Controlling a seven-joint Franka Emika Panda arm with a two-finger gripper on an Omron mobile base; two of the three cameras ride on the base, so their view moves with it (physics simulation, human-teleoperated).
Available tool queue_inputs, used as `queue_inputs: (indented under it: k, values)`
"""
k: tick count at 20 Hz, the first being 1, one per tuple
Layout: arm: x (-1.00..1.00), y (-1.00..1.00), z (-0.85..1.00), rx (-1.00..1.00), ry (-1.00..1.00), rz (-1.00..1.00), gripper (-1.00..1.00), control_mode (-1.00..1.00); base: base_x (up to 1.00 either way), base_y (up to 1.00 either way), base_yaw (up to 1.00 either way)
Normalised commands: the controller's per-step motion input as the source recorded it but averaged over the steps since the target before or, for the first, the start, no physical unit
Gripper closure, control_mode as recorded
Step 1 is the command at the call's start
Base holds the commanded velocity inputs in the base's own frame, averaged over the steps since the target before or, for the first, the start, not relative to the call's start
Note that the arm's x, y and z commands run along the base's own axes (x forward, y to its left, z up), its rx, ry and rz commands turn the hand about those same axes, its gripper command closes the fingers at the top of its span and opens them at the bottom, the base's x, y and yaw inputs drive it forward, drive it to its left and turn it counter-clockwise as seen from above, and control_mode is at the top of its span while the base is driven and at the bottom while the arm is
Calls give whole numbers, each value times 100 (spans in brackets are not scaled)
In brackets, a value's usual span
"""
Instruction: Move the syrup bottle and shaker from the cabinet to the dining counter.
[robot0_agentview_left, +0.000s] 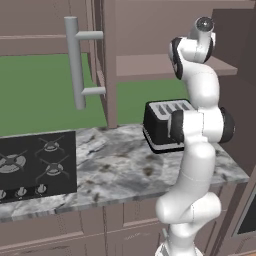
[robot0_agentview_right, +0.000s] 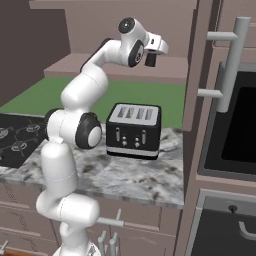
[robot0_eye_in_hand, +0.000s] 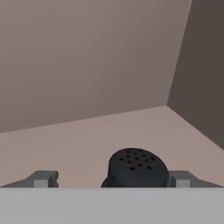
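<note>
The shaker (robot0_eye_in_hand: 138, 167), a small black cylinder with a perforated top, stands on the cabinet's inner shelf (robot0_eye_in_hand: 87, 140) near the right wall. My gripper (robot0_eye_in_hand: 113, 180) is open, with one fingertip on each side of the shaker; the right one is close to it and a gap remains on the left. From the right base view, the gripper (robot0_agentview_right: 151, 59) reaches into the cabinet (robot0_agentview_right: 165, 30) just above its shelf (robot0_agentview_right: 115, 70). In the left base view the arm's upper joints hide the hand at the shelf (robot0_agentview_left: 145, 65). The syrup bottle and the dining counter are out of view.
A black toaster (robot0_agentview_left: 162, 125) (robot0_agentview_right: 134, 130) sits on the marbled counter (robot0_agentview_left: 120, 170) under the cabinet. The open cabinet door with its grey bar handle (robot0_agentview_left: 75, 60) hangs at the left. A stove (robot0_agentview_left: 35, 165) lies left, and a tall oven unit with a bar handle (robot0_agentview_right: 231, 65) stands right.
</note>
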Motion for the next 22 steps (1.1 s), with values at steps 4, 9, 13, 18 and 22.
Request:
queue_inputs:
  k: [4, 9, 13, 18, 22]
  values:
    - [0, -19, -12, 0, 1, 0, 100, -100, 0, 0, 0]
    - [0, -3, -29, 0, 3, 0, 100, -100, 0, 0, 0]
    - [-1, 0, -3, 0, -1, 0, 100, -100, 0, 0, 0]
    - [-31, 0, 0, -1, 0, 0, 100, -100, 0, 0, 0]
    - [-71, 0, -2, -3, 0, 4, 100, -100, 0, 0, 0]
